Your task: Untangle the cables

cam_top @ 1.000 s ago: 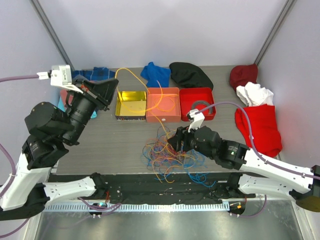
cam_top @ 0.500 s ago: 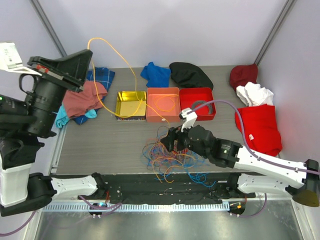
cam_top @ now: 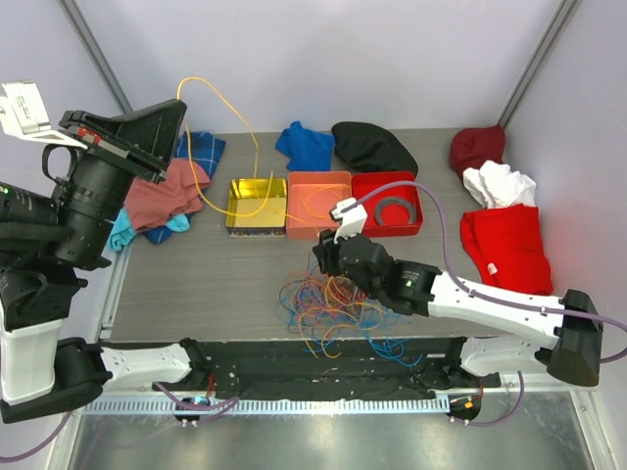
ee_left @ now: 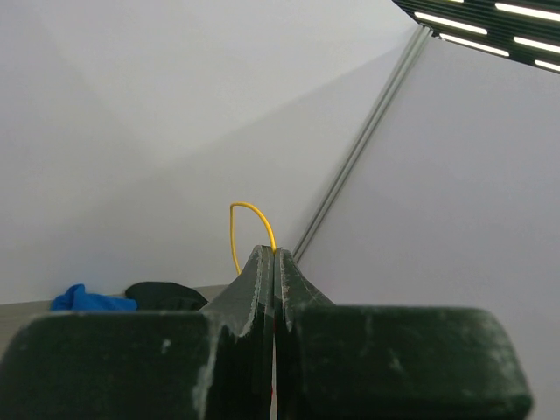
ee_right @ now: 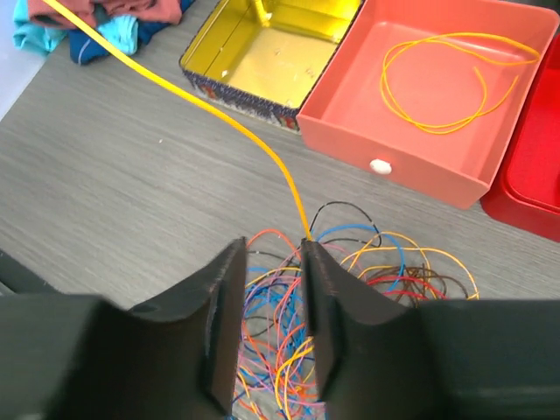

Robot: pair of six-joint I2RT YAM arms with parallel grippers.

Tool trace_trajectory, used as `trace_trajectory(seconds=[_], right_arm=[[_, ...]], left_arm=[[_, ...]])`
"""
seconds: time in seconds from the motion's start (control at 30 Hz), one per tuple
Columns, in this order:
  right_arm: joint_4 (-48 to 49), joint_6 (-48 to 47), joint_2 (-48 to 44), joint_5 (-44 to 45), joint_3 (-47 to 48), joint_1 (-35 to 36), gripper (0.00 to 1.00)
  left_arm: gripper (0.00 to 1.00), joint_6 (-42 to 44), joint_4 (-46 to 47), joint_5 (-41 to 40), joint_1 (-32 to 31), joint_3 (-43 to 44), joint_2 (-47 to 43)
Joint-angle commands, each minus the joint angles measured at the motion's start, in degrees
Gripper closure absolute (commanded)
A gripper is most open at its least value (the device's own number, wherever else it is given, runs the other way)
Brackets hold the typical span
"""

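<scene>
- Standing side by side in a row toward the back of the table are three open containers: a yellow tin [ee_right: 254, 61], a salmon tray [ee_right: 420, 171] and a red tray [cam_top: 370, 223].
- Yellow tin: its bare gold floor shows.
- Salmon tray: holds one coiled yellow cable [ee_right: 437, 131], lying loose on the floor.
- Red tray: holds a grey coiled ring [cam_top: 380, 207].
- Cables [cam_top: 328, 304]: the main tangle of orange, blue, red and dark strands lies on the table just in front of the salmon tray.
- Left gripper [ee_left: 274, 262]: raised high at the left, jaws pressed together on an orange-yellow cable [ee_left: 249, 204], which slopes down past the yellow tin to the tangle.
- Right gripper [ee_right: 273, 249]: low over the tangle, jaws narrowly apart with a gap showing. The sloping cable meets the tip of one finger.
- Surface: a grey wood-grain table [cam_top: 216, 274] with a black mat [cam_top: 294, 357] along the near edge. Clothes are heaped along the back, including a blue cloth [cam_top: 306, 145] and a black cloth [cam_top: 372, 147], with a red cloth [cam_top: 509, 245] at the right.
- Room: pale walls [cam_top: 343, 59] with metal corner posts [cam_top: 98, 49].
</scene>
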Motion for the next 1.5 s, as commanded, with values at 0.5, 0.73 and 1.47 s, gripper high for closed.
trace_trajectory(seconds=[0.5, 0.73, 1.47], right_arm=[[-12.05, -18.41, 8.14, 4.69, 47.26, 0.26, 0.99], [-11.55, -13.06, 1.58, 4.79, 35.34, 0.26, 0.37], [-1.43, 1.36, -19.35, 2.32, -0.90, 0.18, 0.28]], left_arm=[[1.00, 1.69, 4.14, -3.99, -0.11, -16.49, -8.84], [1.00, 3.35, 6.26, -4.08, -0.20, -13.27, -7.27], [1.00, 9.94, 16.01, 7.26, -0.11, 17.51, 12.68]])
